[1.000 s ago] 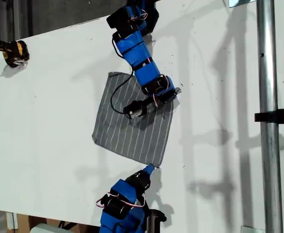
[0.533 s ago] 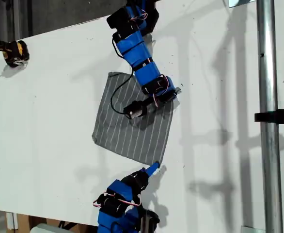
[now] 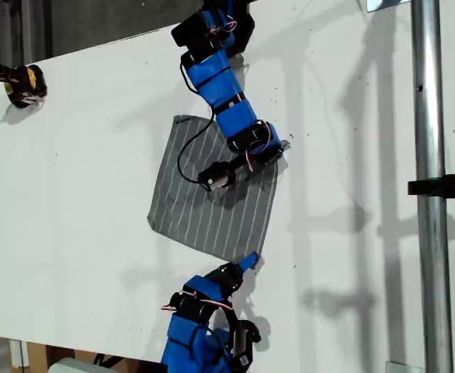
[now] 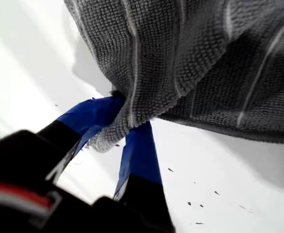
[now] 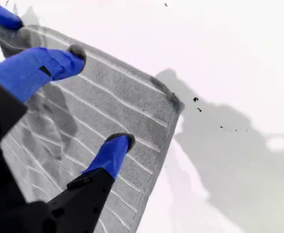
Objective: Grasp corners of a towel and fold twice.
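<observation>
The grey striped towel (image 3: 204,206) lies flat on the white table (image 3: 80,202). My first gripper (image 3: 278,148) is at the towel corner nearest the exterior view's upper right. In its wrist view that gripper (image 4: 127,116) is shut on the corner (image 4: 103,138), and the towel (image 4: 205,58) rises from it off the table. My second gripper (image 3: 245,263) is at the lowest corner in the exterior view. It is open (image 5: 99,97), its fingertips (image 5: 120,143) over the cloth (image 5: 137,104) beside that corner (image 5: 173,101). My first gripper (image 5: 1,22) shows far along the same edge.
A yellow and black object (image 3: 22,84) sits at the table's edge on the exterior view's left. A vertical metal pole (image 3: 428,186) with a black clamp (image 3: 453,185) stands on the exterior view's right. A black cable (image 3: 182,155) loops over the towel.
My second arm has shifted, bringing its gripper tip a little up and right onto the towel's lowest corner. My first arm and the towel have stayed put.
</observation>
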{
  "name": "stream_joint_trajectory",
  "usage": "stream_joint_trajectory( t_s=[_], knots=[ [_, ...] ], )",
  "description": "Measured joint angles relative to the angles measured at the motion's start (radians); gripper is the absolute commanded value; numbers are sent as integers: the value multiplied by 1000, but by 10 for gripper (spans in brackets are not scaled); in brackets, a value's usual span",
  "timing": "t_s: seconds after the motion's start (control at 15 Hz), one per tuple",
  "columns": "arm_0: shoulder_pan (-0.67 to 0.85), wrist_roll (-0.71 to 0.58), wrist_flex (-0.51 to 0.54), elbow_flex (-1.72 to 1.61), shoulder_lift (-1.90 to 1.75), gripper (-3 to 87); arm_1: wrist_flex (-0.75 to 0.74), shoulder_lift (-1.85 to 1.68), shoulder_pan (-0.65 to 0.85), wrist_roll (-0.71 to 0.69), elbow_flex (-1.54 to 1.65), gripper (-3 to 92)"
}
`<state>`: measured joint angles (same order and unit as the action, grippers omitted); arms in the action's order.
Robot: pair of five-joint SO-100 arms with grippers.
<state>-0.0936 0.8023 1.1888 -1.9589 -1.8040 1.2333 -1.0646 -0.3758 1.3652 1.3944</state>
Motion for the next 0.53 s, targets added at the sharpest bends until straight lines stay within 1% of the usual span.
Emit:
stream_joint_trajectory(
  t_s=[0.07,0.2,0.33,0.53],
  knots=[
    [0,12,-32,0,41,279,0,0,0,0,0,-1],
    [0,28,-63,0,129,277,11,2,0,0,-14,-1],
    [17,43,-80,0,201,282,26,5,2,0,-29,-1],
    [64,57,-81,0,272,259,40,6,2,0,-52,-1]
  ],
)
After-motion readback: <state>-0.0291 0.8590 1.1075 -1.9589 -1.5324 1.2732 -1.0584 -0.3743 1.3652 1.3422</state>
